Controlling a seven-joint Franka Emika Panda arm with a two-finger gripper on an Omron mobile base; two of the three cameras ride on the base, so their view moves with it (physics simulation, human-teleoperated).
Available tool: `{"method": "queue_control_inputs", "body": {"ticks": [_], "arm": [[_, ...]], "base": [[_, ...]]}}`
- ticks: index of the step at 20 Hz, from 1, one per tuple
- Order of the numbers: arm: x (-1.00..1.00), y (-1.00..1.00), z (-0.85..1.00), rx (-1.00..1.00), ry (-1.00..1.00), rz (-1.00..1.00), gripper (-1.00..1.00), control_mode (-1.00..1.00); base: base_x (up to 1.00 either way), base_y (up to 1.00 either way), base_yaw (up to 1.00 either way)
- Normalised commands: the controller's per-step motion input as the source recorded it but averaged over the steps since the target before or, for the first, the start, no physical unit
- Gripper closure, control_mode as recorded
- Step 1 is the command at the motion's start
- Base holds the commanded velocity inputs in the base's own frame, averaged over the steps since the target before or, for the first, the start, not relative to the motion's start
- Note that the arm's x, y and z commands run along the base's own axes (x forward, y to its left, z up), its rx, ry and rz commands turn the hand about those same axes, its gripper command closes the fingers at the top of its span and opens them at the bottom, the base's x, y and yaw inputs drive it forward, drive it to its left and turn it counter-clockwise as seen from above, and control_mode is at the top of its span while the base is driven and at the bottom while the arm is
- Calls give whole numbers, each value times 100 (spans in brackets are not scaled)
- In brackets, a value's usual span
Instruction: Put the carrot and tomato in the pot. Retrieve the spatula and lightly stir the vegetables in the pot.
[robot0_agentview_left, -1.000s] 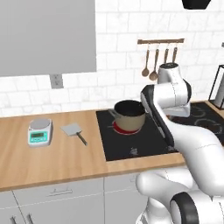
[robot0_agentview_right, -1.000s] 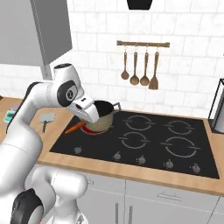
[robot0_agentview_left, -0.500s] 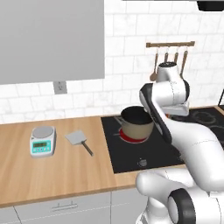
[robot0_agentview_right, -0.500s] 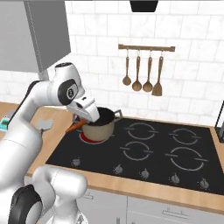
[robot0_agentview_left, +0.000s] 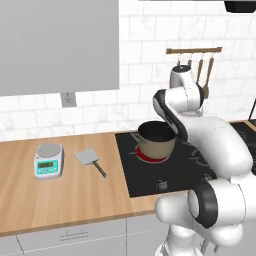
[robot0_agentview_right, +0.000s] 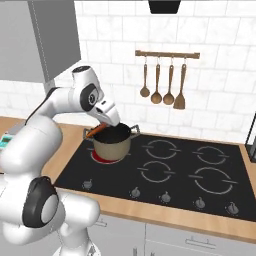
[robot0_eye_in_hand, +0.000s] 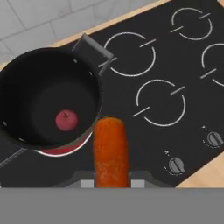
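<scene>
gripper (robot0_eye_in_hand: 112, 183) pinching the carrot (robot0_eye_in_hand: 111, 151) by its butt end, tip near the pot (robot0_eye_in_hand: 48, 98) rim. it's light n stiff, prob a bit slick.

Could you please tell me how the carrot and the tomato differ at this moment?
The carrot is long, orange and tapered; the tomato is small, round and red. The carrot is held in the gripper, outside the pot beside its rim; the tomato lies loose on the pot's dark floor. So the tomato is already placed, the carrot not yet. Both are vegetables meant for the pot.
</scene>
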Motion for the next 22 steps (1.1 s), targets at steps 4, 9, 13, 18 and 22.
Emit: {"method": "queue_control_inputs", "body": {"ticks": [4,9,13,18,22], "arm": [[57,1,-26,0,-12,0,100,-100],[42,0,-52,0,-13,0,100,-100],[49,12,-48,0,-9,0,100,-100],[44,8,-19,0,-6,0,100,-100],[24,3,-10,0,-8,-1,100,-100]], "base": [[0,0,0],[0,0,0],[0,0,0],[0,0,0],[0,0,0]]}}
